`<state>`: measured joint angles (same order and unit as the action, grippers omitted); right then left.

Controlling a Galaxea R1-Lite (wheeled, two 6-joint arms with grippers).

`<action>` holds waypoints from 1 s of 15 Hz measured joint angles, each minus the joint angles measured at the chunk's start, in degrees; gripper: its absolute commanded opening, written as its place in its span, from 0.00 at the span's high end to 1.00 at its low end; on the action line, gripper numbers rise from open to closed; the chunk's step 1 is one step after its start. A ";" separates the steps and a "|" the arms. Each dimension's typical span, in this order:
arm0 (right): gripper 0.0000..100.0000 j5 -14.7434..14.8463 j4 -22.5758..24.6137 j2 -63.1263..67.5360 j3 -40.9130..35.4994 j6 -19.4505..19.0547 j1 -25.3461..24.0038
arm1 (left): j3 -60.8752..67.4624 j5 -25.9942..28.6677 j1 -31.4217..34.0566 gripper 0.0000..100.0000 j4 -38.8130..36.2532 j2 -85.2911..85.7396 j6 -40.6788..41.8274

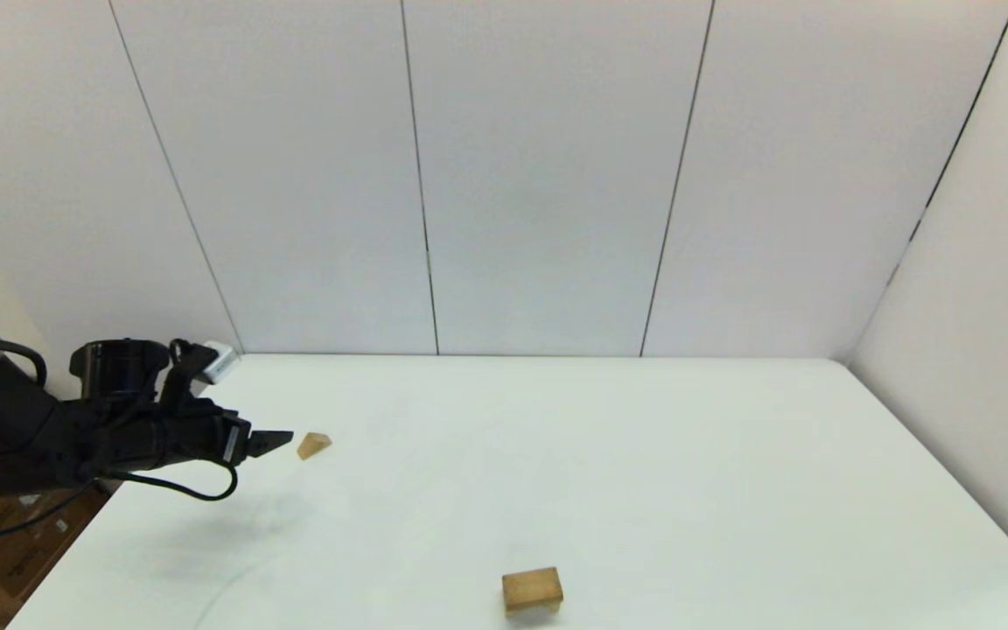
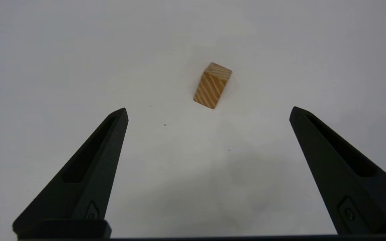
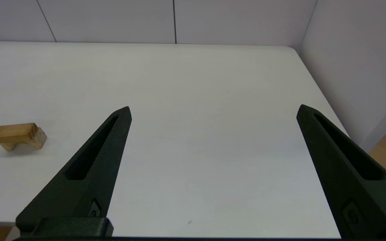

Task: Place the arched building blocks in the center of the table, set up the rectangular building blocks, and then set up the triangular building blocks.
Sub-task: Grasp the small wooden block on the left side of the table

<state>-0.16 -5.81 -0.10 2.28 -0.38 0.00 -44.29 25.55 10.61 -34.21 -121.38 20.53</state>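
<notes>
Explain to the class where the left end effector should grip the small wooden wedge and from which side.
Grip the wedge probably across its two flat triangular end faces, coming from above. The open left end effector is still short of it; the sloped faces would likely slip.

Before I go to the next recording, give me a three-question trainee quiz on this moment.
1. True or false: the left gripper is shut on the triangular block.
2. Which stands nearest the table's front edge? A) the triangular block B) the stacked arched block with the rectangular slab on it C) the left gripper
3. Fill in: the right gripper is ____ and holds nothing.

Key: 1 false, it is open, short of the block. 2 B. 3 open.
</notes>
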 measured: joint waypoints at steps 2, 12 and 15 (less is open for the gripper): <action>0.00 0.00 0.00 0.00 0.00 0.00 0.00 | -0.11 1.46 -0.02 0.00 0.01 -1.05 2.04; 0.00 0.02 0.01 0.02 0.00 0.00 0.00 | -7.85 1.43 -0.06 0.00 2.49 -6.42 8.27; 0.00 0.00 0.01 0.02 0.00 0.02 0.00 | -10.78 1.57 -0.06 0.00 8.39 -7.84 11.17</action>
<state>-0.16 -5.80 -0.07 2.28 -0.35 0.00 -55.06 27.12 10.54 -25.82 -129.22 31.70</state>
